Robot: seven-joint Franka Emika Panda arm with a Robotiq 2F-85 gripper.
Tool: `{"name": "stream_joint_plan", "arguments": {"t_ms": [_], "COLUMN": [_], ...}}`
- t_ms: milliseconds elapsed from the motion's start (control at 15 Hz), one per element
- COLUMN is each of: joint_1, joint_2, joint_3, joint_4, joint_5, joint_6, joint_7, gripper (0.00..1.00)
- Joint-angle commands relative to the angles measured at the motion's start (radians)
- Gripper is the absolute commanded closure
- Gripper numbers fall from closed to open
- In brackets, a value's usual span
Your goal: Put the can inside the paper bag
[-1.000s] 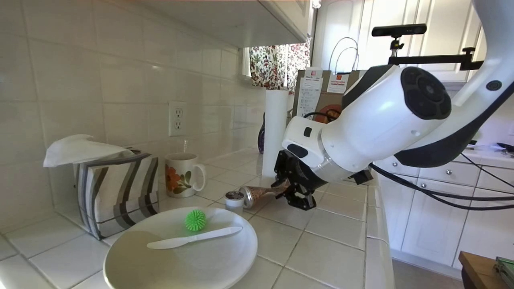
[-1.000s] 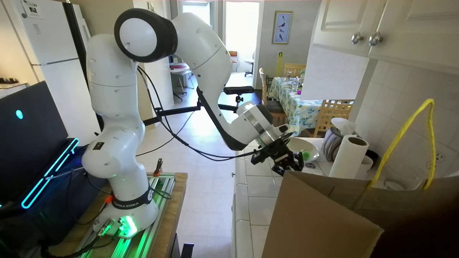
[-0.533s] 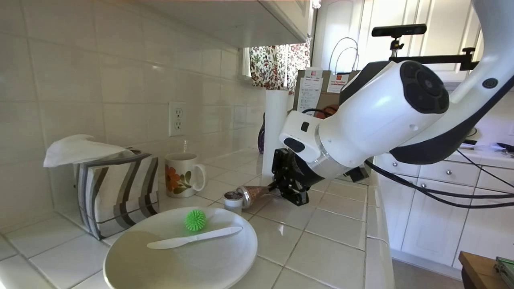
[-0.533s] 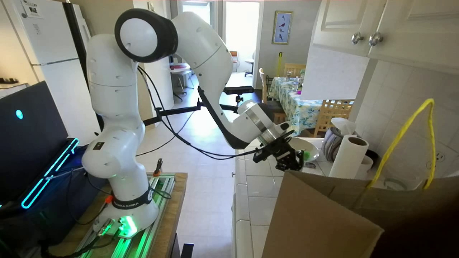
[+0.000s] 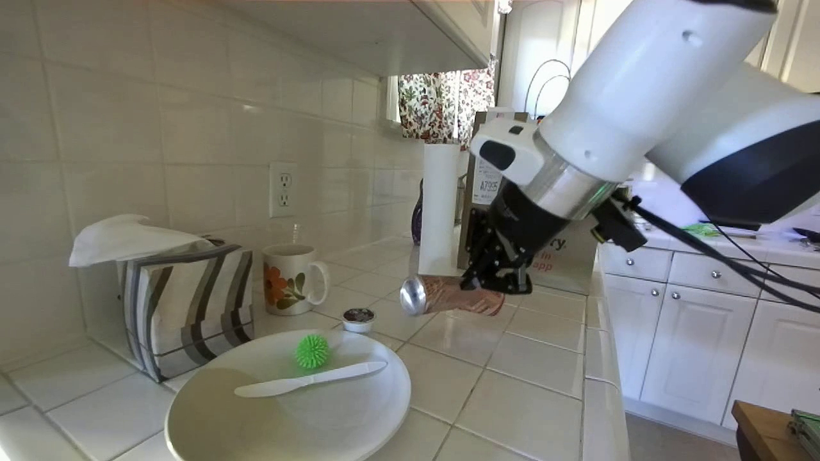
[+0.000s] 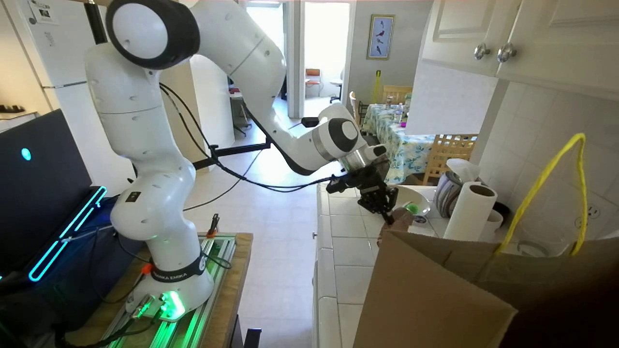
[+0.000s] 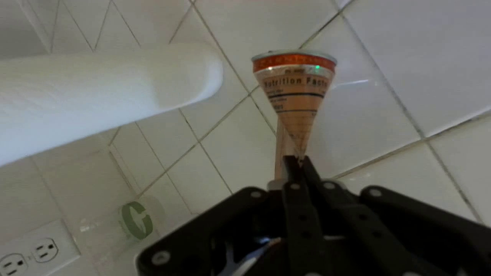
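Note:
The copper-coloured can (image 5: 442, 296) has a silver end and is squeezed flat in its middle. It lies sideways in my gripper (image 5: 477, 282) just above the tiled counter. In an exterior view the can (image 6: 402, 220) hangs from the gripper (image 6: 390, 218), partly hidden by the bag's edge. In the wrist view the fingertips (image 7: 300, 161) pinch the can's crushed wall (image 7: 295, 88). The brown paper bag (image 5: 564, 256) stands upright behind the gripper, partly hidden by the arm. It fills the near right corner in an exterior view (image 6: 435, 295), its mouth open, with a yellow handle.
A tall white roll (image 5: 439, 205) stands beside the bag; it also shows in the wrist view (image 7: 115, 88). A small dark-topped pot (image 5: 359, 320), a flowered mug (image 5: 282, 282), a striped napkin box (image 5: 186, 307) and a plate (image 5: 333, 422) stand nearer. An upper cabinet (image 5: 359, 32) overhangs.
One second ago the fingers were apart at the can on the counter beside the pot. They have closed on it, lifted it and moved it away from the pot, toward the bag.

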State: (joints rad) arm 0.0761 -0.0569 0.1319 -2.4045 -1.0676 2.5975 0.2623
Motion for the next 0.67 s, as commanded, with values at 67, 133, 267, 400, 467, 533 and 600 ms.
{"name": "stream_joint_plan", "arguments": {"t_ms": [67, 133, 267, 400, 467, 533, 600], "joint_1": [0.028, 0.029, 0.036, 0.015, 0.004, 0.01, 0.014], "joint_2": [-0.28, -0.328, -0.412, -0.487, -0.522, -0.554, -0.572], "joint_3": [-0.008, -0.007, -0.003, 0.014, 0.021, 0.012, 0.004], "joint_4": [-0.092, -0.084, -0.047, 0.002, 0.027, 0.06, 0.094], "joint_5": [0.261, 0.287, 0.335, 0.328, 0.313, 0.307, 0.289], "joint_6": [-0.173, -0.232, -0.397, -0.574, -0.661, -0.74, -0.817], "joint_7": [-0.169, -0.199, -0.296, -0.373, -0.402, -0.44, -0.467], "gripper": [0.99, 0.99, 0.99, 0.99, 0.99, 0.99, 0.99]}}
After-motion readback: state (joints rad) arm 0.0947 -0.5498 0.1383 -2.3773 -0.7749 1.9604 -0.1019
